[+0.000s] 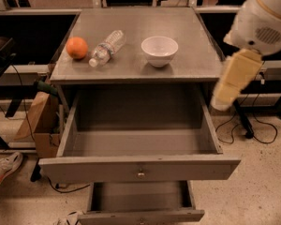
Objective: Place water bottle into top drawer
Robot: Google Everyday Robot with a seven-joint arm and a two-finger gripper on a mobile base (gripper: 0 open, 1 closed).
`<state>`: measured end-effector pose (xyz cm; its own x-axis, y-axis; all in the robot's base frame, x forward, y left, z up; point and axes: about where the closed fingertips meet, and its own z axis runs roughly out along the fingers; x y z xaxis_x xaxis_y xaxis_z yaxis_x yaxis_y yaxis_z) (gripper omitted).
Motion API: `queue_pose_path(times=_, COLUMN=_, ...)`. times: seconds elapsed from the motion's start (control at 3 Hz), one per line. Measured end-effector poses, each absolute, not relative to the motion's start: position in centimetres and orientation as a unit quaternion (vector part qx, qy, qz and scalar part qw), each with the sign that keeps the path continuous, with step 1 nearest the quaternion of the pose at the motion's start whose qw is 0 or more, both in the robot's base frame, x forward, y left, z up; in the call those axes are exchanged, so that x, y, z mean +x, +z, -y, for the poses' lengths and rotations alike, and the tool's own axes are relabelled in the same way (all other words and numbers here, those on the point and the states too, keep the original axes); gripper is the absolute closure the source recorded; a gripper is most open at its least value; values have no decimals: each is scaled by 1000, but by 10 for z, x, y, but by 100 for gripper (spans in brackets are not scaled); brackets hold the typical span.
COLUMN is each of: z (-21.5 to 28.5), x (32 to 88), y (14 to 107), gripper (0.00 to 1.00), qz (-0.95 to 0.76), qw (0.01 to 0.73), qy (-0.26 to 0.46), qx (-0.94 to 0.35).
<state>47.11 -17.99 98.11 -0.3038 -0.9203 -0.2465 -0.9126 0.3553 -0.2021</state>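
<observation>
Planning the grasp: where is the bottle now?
The bottle lies on the tabletop, left side, between the orange and the bowl; the hand hangs beside its right edge.

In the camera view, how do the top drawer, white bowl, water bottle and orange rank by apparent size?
1. top drawer
2. white bowl and water bottle, about alike
3. orange, smallest
The claw hangs beside the drawer's right side.

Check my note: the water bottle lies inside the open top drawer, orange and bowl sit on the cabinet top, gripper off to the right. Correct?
Not quite. The camera view shows the water bottle lying on the cabinet top between orange and bowl; the open top drawer holds nothing. The gripper is off to the right.
</observation>
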Motion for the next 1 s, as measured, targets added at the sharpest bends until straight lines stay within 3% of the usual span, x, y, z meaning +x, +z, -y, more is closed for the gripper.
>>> queue_pose_path(times=1.0, z=14, x=571, y=996, gripper=0, qz=-860, qw=255, qy=94, qx=-433)
